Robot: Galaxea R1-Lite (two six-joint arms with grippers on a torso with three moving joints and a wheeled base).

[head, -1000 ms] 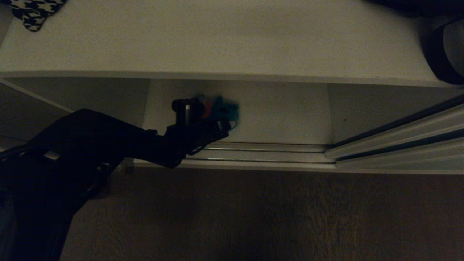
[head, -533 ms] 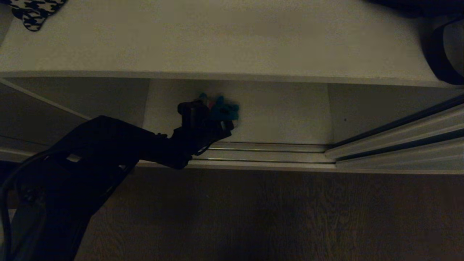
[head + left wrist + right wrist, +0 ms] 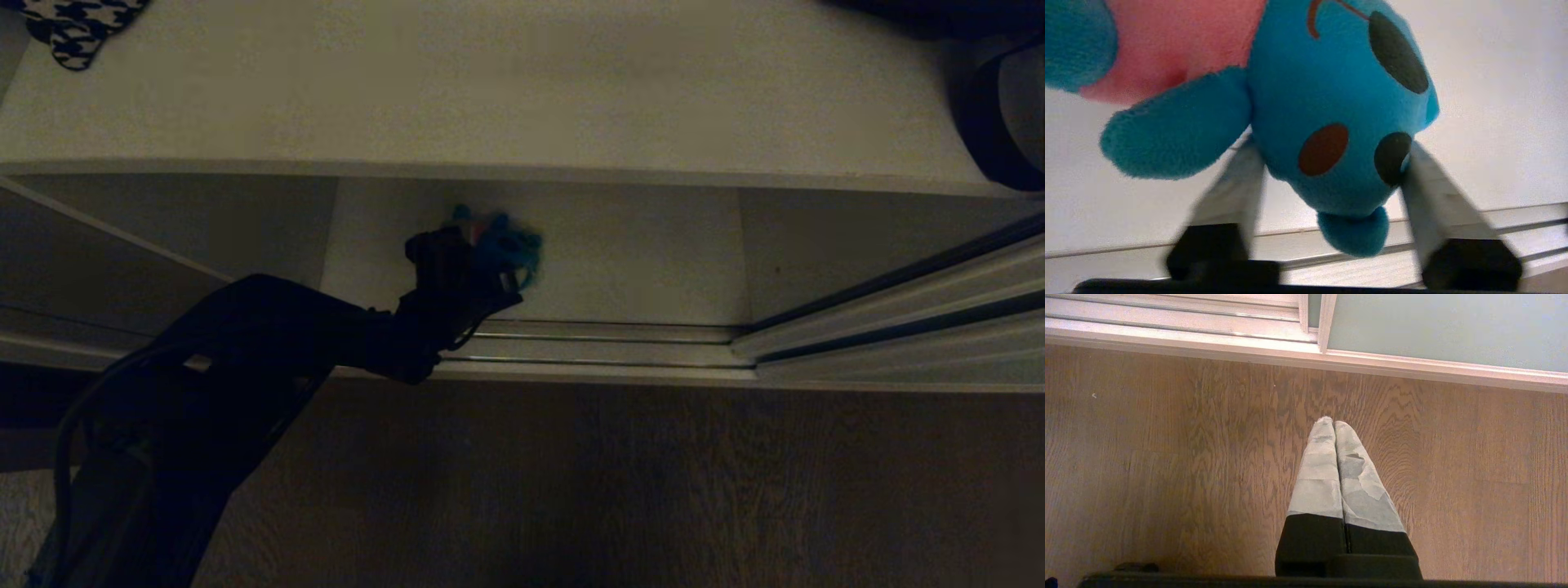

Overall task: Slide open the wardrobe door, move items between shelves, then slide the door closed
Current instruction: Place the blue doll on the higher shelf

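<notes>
A teal-blue plush toy point(image 3: 513, 243) with a pink-red belly lies on the wardrobe's lower off-white shelf point(image 3: 637, 261). My left gripper point(image 3: 490, 265) reaches in over the door track to it. In the left wrist view the toy's head point(image 3: 1331, 81) fills the space inside the left gripper point(image 3: 1331, 145), and both white fingers are closing in on its sides. The sliding wardrobe door point(image 3: 1445, 326) stands pushed aside to the right. My right gripper point(image 3: 1334, 424) hangs shut and empty over the wooden floor, outside the head view. The green frog is out of view.
The upper shelf point(image 3: 490, 82) carries a houndstooth cloth point(image 3: 73, 28) at its far left and a black strapped bag point(image 3: 996, 114) at its right. The silvery door track point(image 3: 604, 343) runs along the shelf front, with wooden floor point(image 3: 612, 490) before it.
My left arm has pushed further into the wardrobe, so the gripper sits a little closer over the toy. The toy has shifted slightly. The right arm is still.
</notes>
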